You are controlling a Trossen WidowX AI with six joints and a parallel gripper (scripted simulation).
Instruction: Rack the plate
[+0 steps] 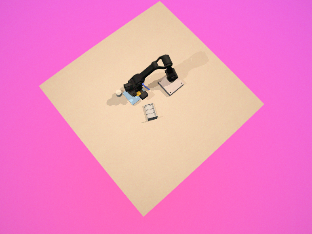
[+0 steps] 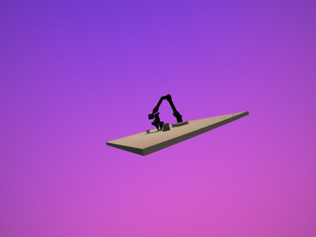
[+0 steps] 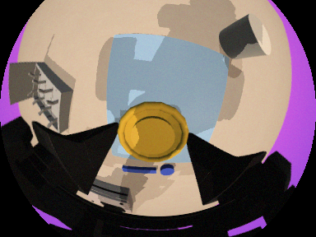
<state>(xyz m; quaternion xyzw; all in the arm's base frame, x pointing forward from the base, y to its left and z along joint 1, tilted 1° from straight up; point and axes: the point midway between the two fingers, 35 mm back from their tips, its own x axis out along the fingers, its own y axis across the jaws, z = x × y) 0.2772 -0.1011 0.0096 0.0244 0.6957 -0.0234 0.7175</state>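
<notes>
A yellow plate (image 3: 153, 130) lies flat on a light blue mat (image 3: 164, 86), near the mat's edge. My gripper (image 3: 153, 132) is open, low over the plate, with one dark finger on each side of it and not touching it. In the top view the gripper (image 1: 137, 93) covers most of the plate (image 1: 138, 93). The grey dish rack (image 1: 150, 112) stands on the table a little way from the mat; in the wrist view the rack (image 3: 42, 90) is at the left edge. In the exterior view the gripper (image 2: 159, 126) is just above the table beside the rack (image 2: 166, 127).
A white cup (image 1: 118, 92) stands beside the mat; in the wrist view the cup (image 3: 242, 38) is at the upper right. A blue spoon-like utensil (image 3: 148, 169) lies just off the mat by the plate. The arm's base plate (image 1: 170, 85) sits behind.
</notes>
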